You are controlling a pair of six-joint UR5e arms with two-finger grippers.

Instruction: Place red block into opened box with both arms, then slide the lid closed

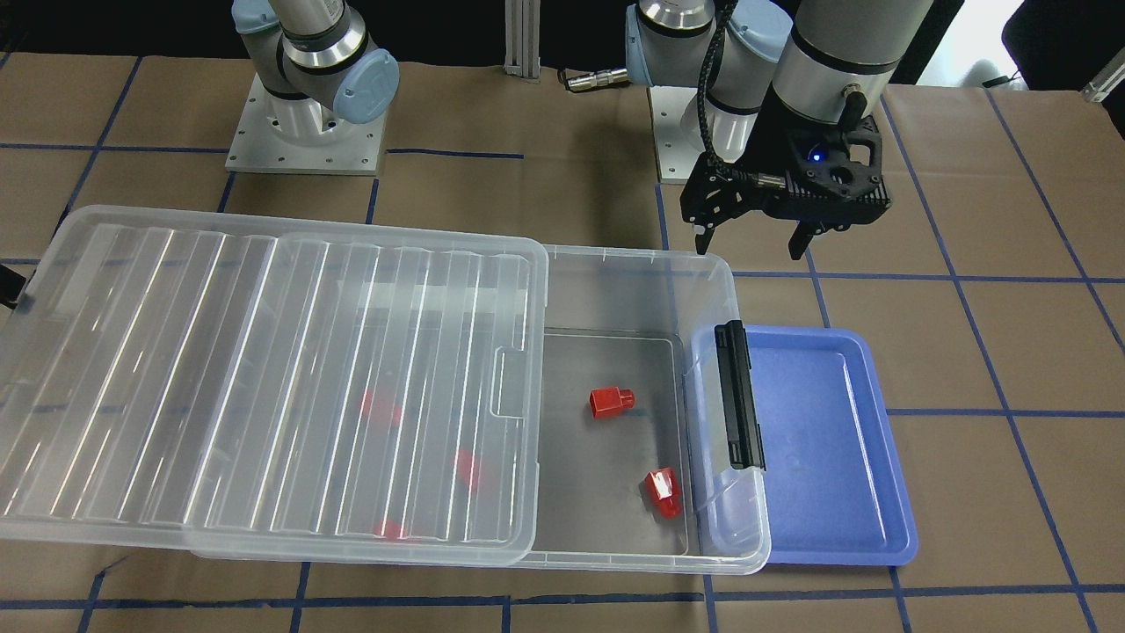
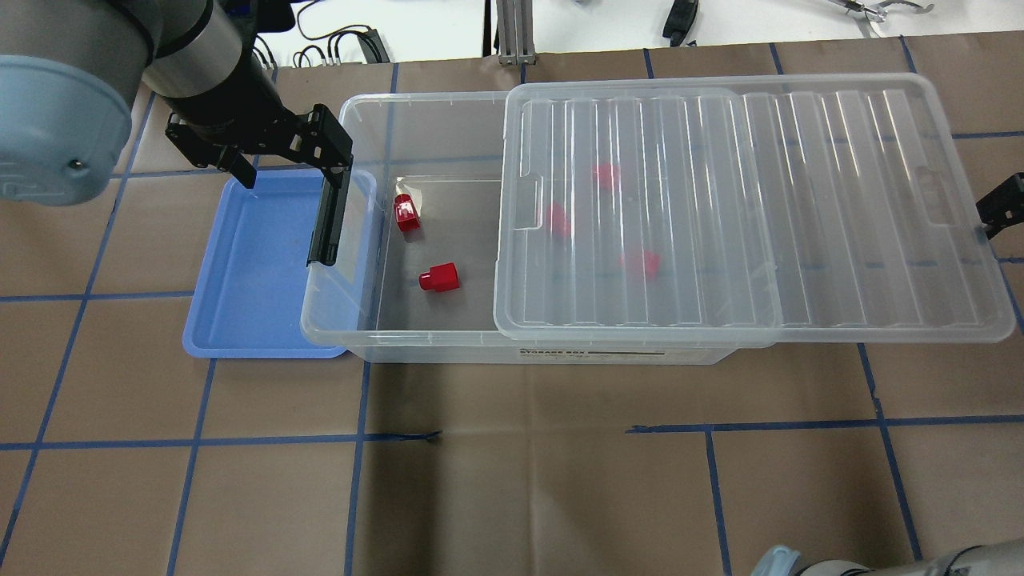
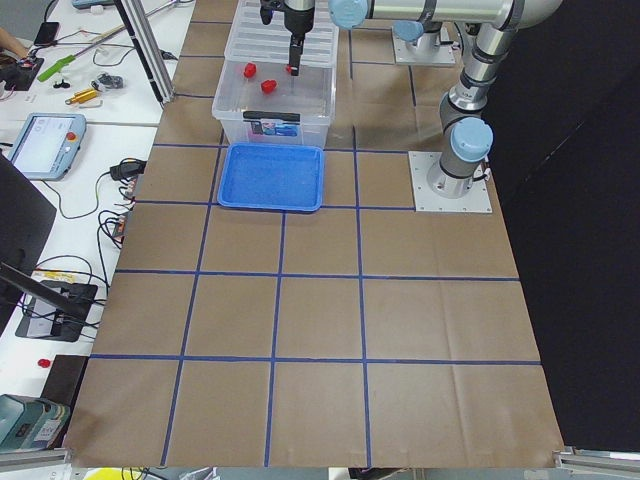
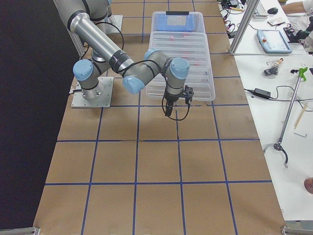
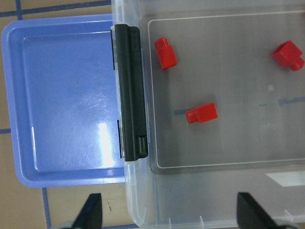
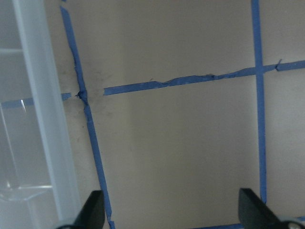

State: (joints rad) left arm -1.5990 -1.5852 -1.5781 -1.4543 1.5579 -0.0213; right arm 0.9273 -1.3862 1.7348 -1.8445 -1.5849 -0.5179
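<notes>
The clear box (image 2: 416,100) stands mid-table with its ribbed lid (image 2: 720,208) slid aside, covering most of it and overhanging its right end. Two red blocks (image 2: 439,277) (image 2: 407,213) lie on the floor of the uncovered part near the black latch (image 2: 328,216); I cannot tell which one the task means. More red pieces show blurred under the lid (image 1: 264,378). My left gripper (image 2: 284,160) hovers open and empty over the box's far latch corner, also seen in the front view (image 1: 751,233). My right gripper (image 6: 169,212) is open and empty beside the lid's overhanging end (image 2: 996,208).
A blue tray (image 2: 256,256) lies flat against the box's latch end, partly under its rim, with nothing in it. Brown paper with a blue tape grid covers the table. Benches with tools and cables stand beyond the table's far edge.
</notes>
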